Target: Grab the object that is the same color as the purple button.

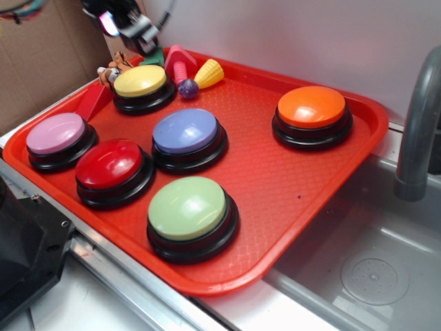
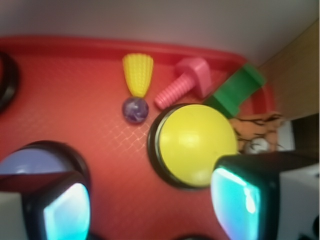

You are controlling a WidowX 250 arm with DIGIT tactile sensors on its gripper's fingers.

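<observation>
A red tray [image 1: 324,179] holds six dome buttons on black bases. At its left edge sits the pink button [image 1: 56,134], with a red wedge block [image 1: 93,103] just behind it and the red button [image 1: 110,165] just in front to the right. Next comes the yellow button [image 1: 141,83] at the back, the purple button [image 1: 185,132] in the middle and the green button [image 1: 187,209] at the front. Behind the yellow button a small tiger toy [image 2: 257,129] and a green block [image 2: 236,92] lie against the tray's back rim. Right of the yellow button, the small purple ball [image 1: 188,88] lies on the tray floor, touching the tip of the yellow corn cone [image 1: 210,72], with the pink screw toy [image 1: 180,65] just beside it. The orange button [image 1: 311,108] stands well apart on the right. Beyond the tray are a grey sink basin [image 1: 372,276] and a tap [image 1: 417,131]. The gripper [image 2: 150,200] hangs above the yellow button, its fingers [image 2: 235,197] spread wide with nothing between them.
</observation>
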